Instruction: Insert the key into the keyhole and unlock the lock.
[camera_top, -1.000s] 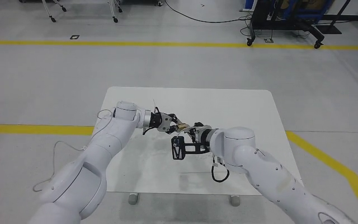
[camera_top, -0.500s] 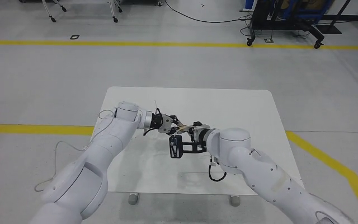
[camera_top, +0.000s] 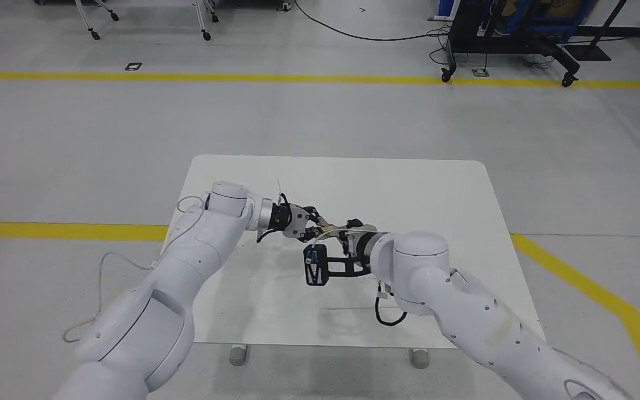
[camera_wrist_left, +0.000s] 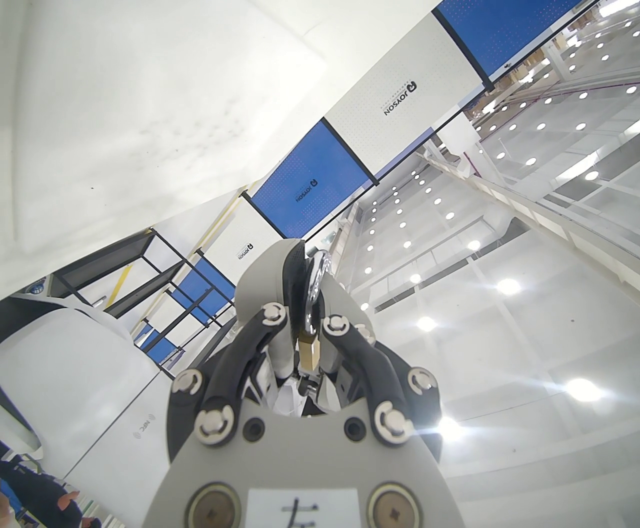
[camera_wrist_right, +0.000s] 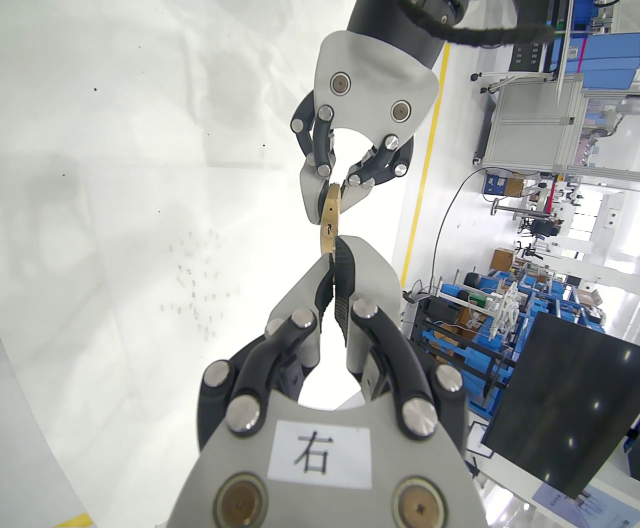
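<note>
- Since a second ago the right arm has held nearly still; the left arm has barely stirred.
- By my reading the task is at the approach stage. The lock (camera_wrist_right: 330, 212) is lifted and presented, and the two arms have met.
- The keyhole (camera_wrist_right: 328, 230) faces the right wrist camera and looks unfilled, so insertion is not yet done.
- Left to do: line the key up with the slot, push it home, then turn it until the shackle (camera_wrist_left: 316, 280) springs free.
- The left tool (camera_wrist_left: 307, 280) is clamped on the lock and holds it in the air above the bench. Its pads grip the brass body at the shackle end, and the steel shackle stands between its fingers.
- The right tool (camera_wrist_right: 334, 250) has its jaws pressed narrow, ribbed pads nearly meeting. Its tips sit against or just beside the lock's lower edge, next to the keyhole, not on it.
- The key itself I cannot make out. It may be pinched flat between those pads, but the view does not settle that.
</note>
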